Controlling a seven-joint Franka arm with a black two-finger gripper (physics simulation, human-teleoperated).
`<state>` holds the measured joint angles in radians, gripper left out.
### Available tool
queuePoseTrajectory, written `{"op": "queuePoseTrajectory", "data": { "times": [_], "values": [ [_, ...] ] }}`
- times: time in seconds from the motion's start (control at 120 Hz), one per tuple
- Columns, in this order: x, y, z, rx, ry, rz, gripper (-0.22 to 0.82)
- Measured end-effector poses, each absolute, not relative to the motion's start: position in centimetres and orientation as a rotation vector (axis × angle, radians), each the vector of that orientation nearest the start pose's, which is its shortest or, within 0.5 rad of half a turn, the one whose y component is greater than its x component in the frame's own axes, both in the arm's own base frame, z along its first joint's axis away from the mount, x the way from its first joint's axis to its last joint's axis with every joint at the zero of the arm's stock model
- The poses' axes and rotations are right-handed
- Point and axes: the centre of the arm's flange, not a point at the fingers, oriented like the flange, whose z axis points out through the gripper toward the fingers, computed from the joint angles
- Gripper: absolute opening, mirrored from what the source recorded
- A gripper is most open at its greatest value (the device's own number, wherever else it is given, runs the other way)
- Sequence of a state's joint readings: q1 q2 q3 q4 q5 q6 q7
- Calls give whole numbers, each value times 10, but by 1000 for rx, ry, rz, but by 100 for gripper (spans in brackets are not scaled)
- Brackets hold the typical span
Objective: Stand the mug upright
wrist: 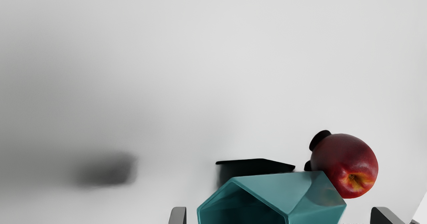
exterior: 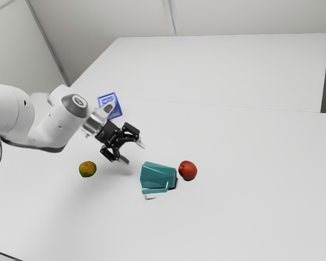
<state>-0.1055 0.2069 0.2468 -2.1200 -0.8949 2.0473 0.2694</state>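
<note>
In the exterior view, the teal faceted mug [exterior: 158, 176] lies sideways just below centre, mouth facing frame left, base beside a round red fruit [exterior: 188, 171]. Empty jaws stand wide, presumably to straddle its body.

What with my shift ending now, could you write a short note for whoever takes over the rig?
Gripper: open and empty, hovering near the mug.
Teal mug: lying on its side, mouth facing away from the nectarine by its base.
Done: mug not yet gripped or righted.
Left: grip it, stand it upright; the nectarine may get bumped.
</note>
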Motion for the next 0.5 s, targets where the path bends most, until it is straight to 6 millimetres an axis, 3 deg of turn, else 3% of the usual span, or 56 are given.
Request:
{"op": "queuePoseTrajectory", "data": {
  "times": [0.2,0.333,0.5],
  "values": [
    [546,36,295,2277,432,-145,60],
    [529,29,279,2239,399,-174,60],
    [527,25,280,2222,349,-143,60]
  ]
}}
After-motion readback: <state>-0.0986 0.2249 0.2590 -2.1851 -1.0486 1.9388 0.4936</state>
